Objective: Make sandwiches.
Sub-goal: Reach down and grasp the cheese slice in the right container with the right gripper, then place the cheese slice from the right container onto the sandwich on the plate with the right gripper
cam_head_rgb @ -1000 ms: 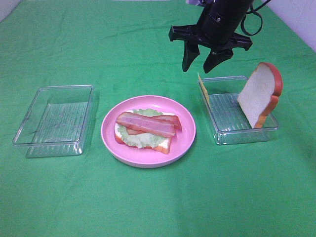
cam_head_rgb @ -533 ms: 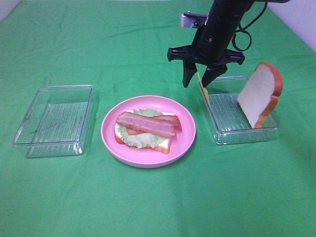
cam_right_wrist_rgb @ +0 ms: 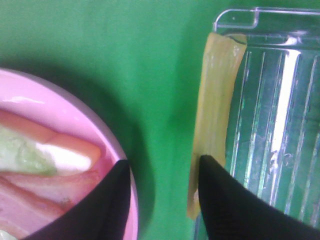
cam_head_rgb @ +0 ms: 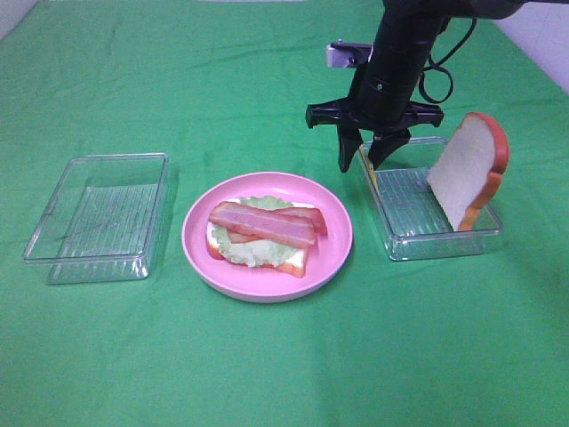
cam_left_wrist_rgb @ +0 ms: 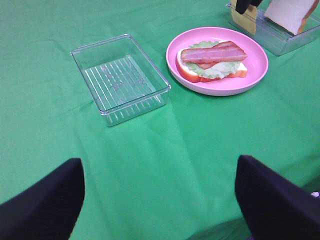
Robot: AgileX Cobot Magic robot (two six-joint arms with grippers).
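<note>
Possibly, beyond the half-built sandwich (cam_head_rgb: 262,233) on the pink plate (cam_head_rgb: 197,258), the thin cheese slice (cam_right_wrist_rgb: 215,100) standing on edge at the wall of the clear tray (cam_head_rgb: 444,247) could tip or bend, because one finger of the right claw (cam_head_rgb: 361,166) sat over its edge, not beside it. The left claw (cam_left_wrist_rgb: 159,165) hung wide and empty above the desk (cam_left_wrist_rgb: 150,140). The right claw pointed straight down, half-open, gripping nothing.
</note>
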